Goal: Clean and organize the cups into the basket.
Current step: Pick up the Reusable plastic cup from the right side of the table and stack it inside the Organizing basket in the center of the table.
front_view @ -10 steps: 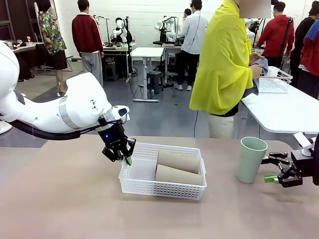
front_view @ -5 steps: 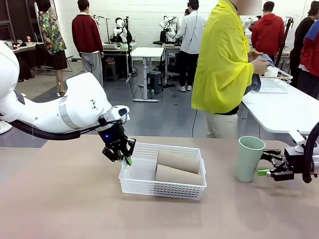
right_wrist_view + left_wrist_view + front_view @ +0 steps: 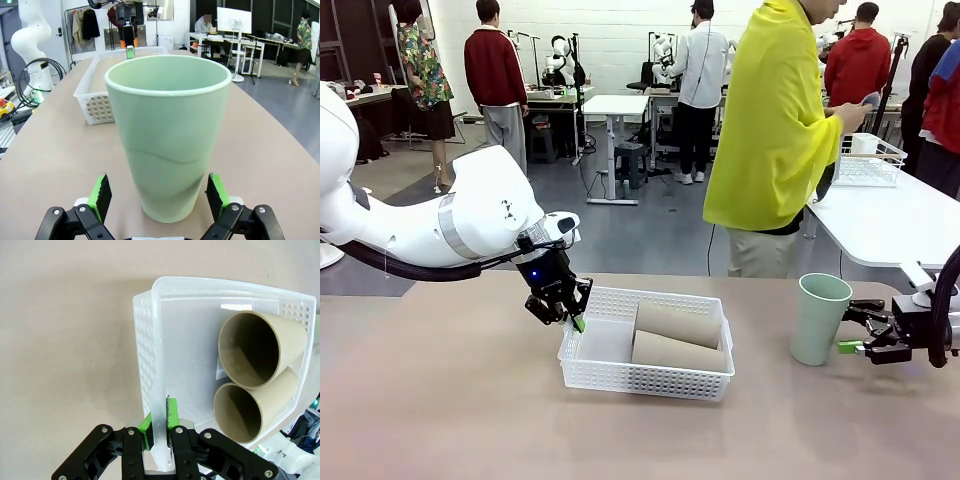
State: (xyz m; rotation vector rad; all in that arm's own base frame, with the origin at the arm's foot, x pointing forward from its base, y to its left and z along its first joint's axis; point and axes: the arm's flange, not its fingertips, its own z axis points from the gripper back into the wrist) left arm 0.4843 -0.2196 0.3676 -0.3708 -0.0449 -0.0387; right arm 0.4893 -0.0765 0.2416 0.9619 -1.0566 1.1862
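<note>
Right wrist view has the mint green cup (image 3: 167,145) upright on the surface (image 3: 45,145) between the right fingers (image 3: 100,194), which are spread wide, a gap at each pad, holding nothing. The pads sit low, near the cup's narrow base, so a squeeze there could, I judge, let the tall cup tilt or slip once lifted. The left fingers (image 3: 171,415) are pinched on the basket (image 3: 150,335) wall. Two tan cups (image 3: 250,347) lie inside, ahead and to one side, leaving free room right by that grip, where a collision is unlikely.
</note>
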